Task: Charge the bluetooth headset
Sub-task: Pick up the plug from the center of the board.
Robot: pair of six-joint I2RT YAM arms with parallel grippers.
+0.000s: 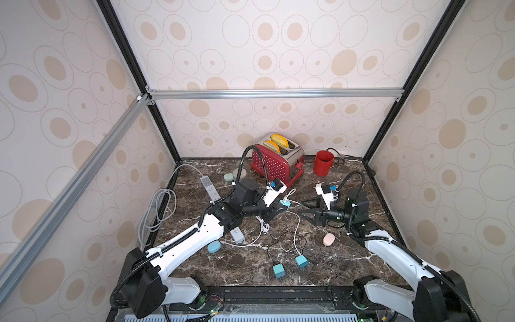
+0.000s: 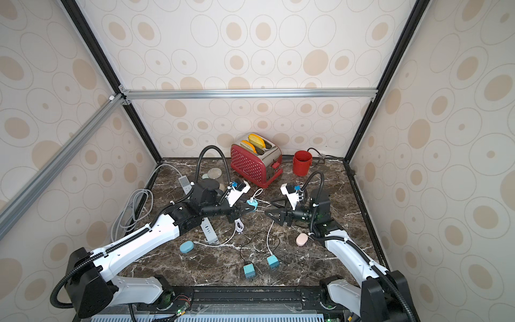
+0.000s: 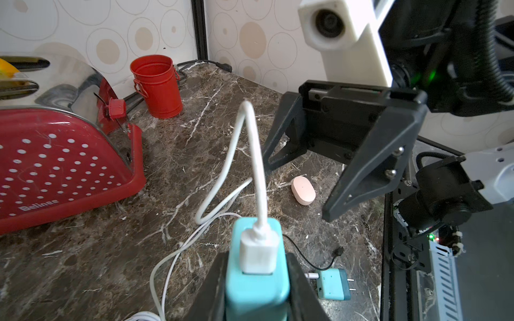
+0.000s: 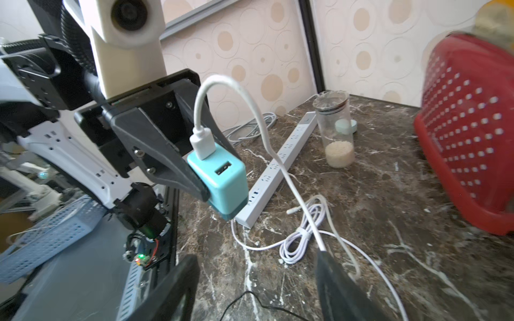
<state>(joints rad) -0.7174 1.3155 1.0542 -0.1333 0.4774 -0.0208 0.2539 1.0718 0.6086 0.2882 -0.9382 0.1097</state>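
My left gripper [image 3: 256, 259] is shut on a teal charger block [image 3: 254, 280], held above the marble table in both top views [image 1: 285, 204] [image 2: 252, 207]. A white cable [image 3: 257, 166] is plugged into the block's top and loops down to the table. My right gripper [image 4: 257, 255] stands open facing the block, a short way from it [image 1: 300, 207]. The cable runs down against one of its fingers [image 4: 333, 278]. A pink bluetooth headset case [image 1: 328, 239] lies shut on the table by the right arm. A blue case [image 1: 214, 247] lies beside the left arm.
A white power strip [image 4: 281, 164] lies under the left arm. A red toaster [image 1: 274, 164], a red bucket [image 1: 323, 163] and a jar of rice [image 4: 336, 133] stand at the back. Two more teal chargers [image 1: 279, 271] [image 1: 301, 261] lie at the front. A coiled white cable [image 4: 301, 239] lies mid-table.
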